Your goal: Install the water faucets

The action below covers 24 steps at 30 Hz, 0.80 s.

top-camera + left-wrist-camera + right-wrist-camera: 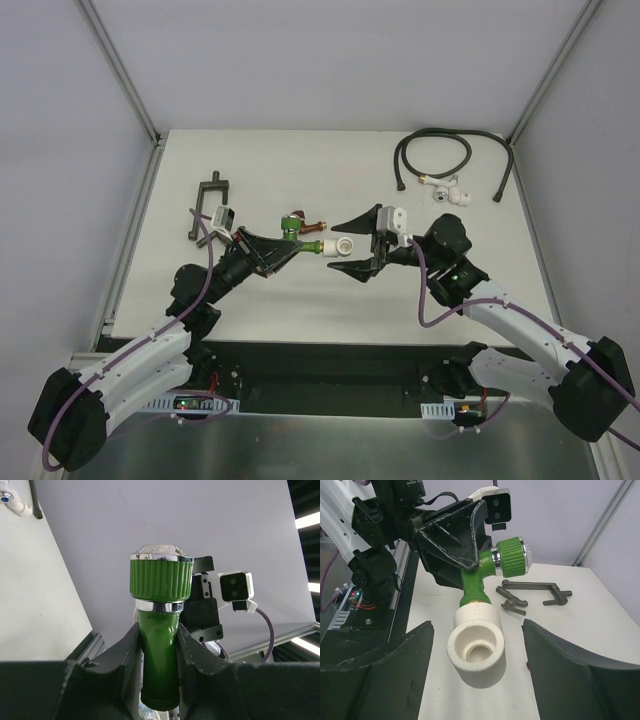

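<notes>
Seen from above, both arms meet over the middle of the white table. The left claw is shut on the body of the green faucet, with its fingers pressed against both sides of the green stem and the ribbed knob sticking out beyond them. The red faucet lies loose on the table just behind the green one, with neither claw on it. The green faucet's long axis runs left to right, pointing from the left claw straight at the right claw. Its threaded end sits in a white pipe fitting, which appears to hang from that end above the table. The right claw is open, one finger on each side of the fitting, with a clear gap on both sides and nothing held. In the right wrist view the fitting's round open mouth faces the camera, centred between the fingers. The right arm is therefore the nearer one to the fitting, and it would need only to close and turn about this shared axis. There is room to work: dark grey bent pipe pieces lie to the far left, a black hose and a small white elbow sit far right, and the table edges are well apart from the claws.
</notes>
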Tool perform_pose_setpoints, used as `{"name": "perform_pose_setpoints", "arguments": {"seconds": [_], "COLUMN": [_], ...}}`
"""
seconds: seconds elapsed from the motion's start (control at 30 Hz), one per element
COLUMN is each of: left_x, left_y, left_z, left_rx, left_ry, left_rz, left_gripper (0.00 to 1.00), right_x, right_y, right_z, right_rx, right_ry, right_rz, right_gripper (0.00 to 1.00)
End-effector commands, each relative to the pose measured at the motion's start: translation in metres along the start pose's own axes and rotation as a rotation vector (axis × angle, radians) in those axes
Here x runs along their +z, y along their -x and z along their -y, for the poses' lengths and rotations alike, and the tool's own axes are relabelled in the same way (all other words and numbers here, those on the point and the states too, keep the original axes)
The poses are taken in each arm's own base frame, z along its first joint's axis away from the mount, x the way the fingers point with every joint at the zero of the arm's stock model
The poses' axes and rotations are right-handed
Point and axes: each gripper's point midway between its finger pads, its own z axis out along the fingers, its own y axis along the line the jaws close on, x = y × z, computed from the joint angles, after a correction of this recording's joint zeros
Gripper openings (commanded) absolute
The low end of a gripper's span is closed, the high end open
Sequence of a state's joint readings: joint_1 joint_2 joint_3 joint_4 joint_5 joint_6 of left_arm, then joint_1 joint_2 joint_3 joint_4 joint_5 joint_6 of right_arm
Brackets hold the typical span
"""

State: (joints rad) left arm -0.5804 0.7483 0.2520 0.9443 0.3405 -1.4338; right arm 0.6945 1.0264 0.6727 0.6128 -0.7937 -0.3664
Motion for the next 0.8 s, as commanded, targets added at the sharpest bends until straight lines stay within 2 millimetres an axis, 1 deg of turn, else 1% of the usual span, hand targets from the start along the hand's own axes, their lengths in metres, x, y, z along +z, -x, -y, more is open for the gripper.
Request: {"name": "perform_pose_setpoints", "arguments": {"seconds": [0.0,0.1,0.23,0.27,0.33,0.37,0.4,0.43,0.47,0.5,0.63,0.67,0.73,0.77], "left_x": [0.002,0.002,0.001,0.001,0.001,0.002,0.002,0.003,0.004,0.003,0.003,0.003,-0.001,-0.002], "left_y": [0.005,0.003,0.002,0.002,0.002,0.001,0.0,0.0,-0.001,-0.004,-0.013,-0.014,-0.018,-0.018], "left_z": [0.057,0.059,0.057,0.056,0.056,0.056,0.055,0.058,0.058,0.059,0.066,0.062,0.069,0.063], "left_rx": [0.05,0.054,0.063,0.068,0.079,0.097,0.108,0.125,0.16,0.182,0.333,0.414,0.524,0.628], "left_ry": [-0.181,-0.19,-0.191,-0.189,-0.189,-0.192,-0.19,-0.199,-0.202,-0.208,-0.236,-0.233,-0.263,-0.26], "left_rz": [-0.003,-0.012,-0.012,-0.012,-0.016,-0.02,-0.027,-0.031,-0.036,-0.055,-0.107,-0.114,-0.131,-0.131], "left_gripper": [0.0,0.0,0.0,0.0,0.0,0.0,0.0,0.0,0.0,0.0,0.0,0.0,0.03,0.05], "right_x": [0.004,0.005,0.005,0.005,0.006,0.006,0.007,0.007,0.008,0.008,0.011,0.011,0.013,0.015], "right_y": [0.016,0.015,0.018,0.018,0.019,0.02,0.021,0.022,0.024,0.025,0.032,0.034,0.04,0.04], "right_z": [-0.005,-0.005,-0.007,-0.007,-0.007,-0.007,-0.006,-0.007,-0.006,-0.005,-0.005,-0.005,-0.002,-0.001], "right_rx": [-0.044,-0.036,-0.031,-0.028,-0.017,-0.013,-0.009,-0.002,0.014,0.022,0.07,0.1,0.129,0.146], "right_ry": [0.041,0.046,0.06,0.06,0.062,0.063,0.062,0.062,0.06,0.058,0.065,0.066,0.062,0.059], "right_rz": [0.055,0.053,0.058,0.058,0.059,0.061,0.063,0.065,0.067,0.069,0.075,0.076,0.083,0.083], "right_gripper": [0.73,0.68,0.55,0.47,0.36,0.24,0.19,0.13,0.04,0.02,0.02,0.02,0.02,0.02]}}
